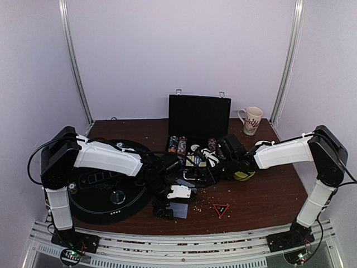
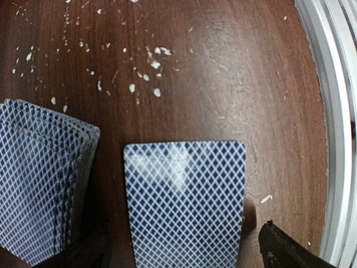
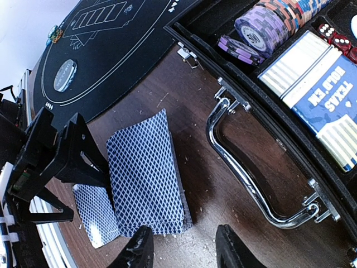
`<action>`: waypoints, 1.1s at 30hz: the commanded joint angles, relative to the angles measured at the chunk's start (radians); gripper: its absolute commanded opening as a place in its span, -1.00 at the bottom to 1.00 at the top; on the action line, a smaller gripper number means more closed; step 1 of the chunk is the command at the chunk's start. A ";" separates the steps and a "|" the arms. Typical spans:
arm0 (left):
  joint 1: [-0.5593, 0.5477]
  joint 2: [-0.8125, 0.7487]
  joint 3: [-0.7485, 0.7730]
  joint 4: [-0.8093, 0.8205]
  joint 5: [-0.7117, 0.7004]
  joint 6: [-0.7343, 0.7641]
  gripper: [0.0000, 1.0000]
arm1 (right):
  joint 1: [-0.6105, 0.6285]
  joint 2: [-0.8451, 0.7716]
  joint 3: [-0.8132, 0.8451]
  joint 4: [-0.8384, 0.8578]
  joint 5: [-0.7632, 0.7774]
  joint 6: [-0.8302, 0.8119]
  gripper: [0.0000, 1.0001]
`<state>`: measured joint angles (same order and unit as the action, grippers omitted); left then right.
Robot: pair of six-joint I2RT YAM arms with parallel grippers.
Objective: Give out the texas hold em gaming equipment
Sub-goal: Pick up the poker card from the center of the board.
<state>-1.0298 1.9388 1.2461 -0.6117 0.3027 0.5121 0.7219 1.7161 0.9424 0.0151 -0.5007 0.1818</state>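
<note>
Several chip stacks [image 3: 268, 25] fill the open case [image 3: 245, 92]; left pincer [image 2: 184, 251] wide, right pincer [image 3: 184, 240] half-spread, both empty

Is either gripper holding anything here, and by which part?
Nothing is held. The left gripper is open over a blue lattice-backed playing card lying flat; the right gripper is open, empty.

Single blue-lattice card [image 2: 184, 204] flat on brown table [image 2: 223, 84]; slightly fanned deck [image 2: 42, 178] just beside it; white crumbs [image 2: 148, 72] beyond
</note>
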 commanded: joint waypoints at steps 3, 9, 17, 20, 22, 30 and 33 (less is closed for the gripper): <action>-0.036 0.022 0.003 -0.010 -0.050 -0.005 0.83 | -0.004 -0.033 -0.014 -0.014 0.021 -0.012 -0.19; -0.056 0.025 -0.019 -0.010 -0.056 -0.003 0.77 | -0.004 -0.027 -0.011 -0.015 0.020 -0.010 -0.20; -0.056 0.016 -0.025 -0.022 -0.092 -0.023 0.38 | -0.004 -0.038 -0.013 -0.014 0.028 -0.010 -0.21; -0.056 -0.003 -0.028 -0.022 -0.085 -0.040 0.26 | -0.004 -0.032 -0.008 -0.016 0.027 -0.011 -0.21; -0.056 -0.019 -0.036 -0.022 -0.064 -0.049 0.19 | -0.004 -0.029 -0.005 -0.015 0.027 -0.011 -0.22; -0.055 -0.093 -0.081 0.006 -0.068 -0.096 0.06 | -0.004 -0.029 -0.001 -0.017 0.029 -0.014 -0.23; -0.047 -0.129 -0.092 0.018 -0.067 -0.129 0.04 | -0.003 -0.037 0.001 -0.019 0.031 -0.015 -0.23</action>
<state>-1.0801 1.8648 1.1797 -0.5991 0.2310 0.4351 0.7219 1.7065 0.9398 0.0116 -0.4854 0.1810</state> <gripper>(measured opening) 0.527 0.384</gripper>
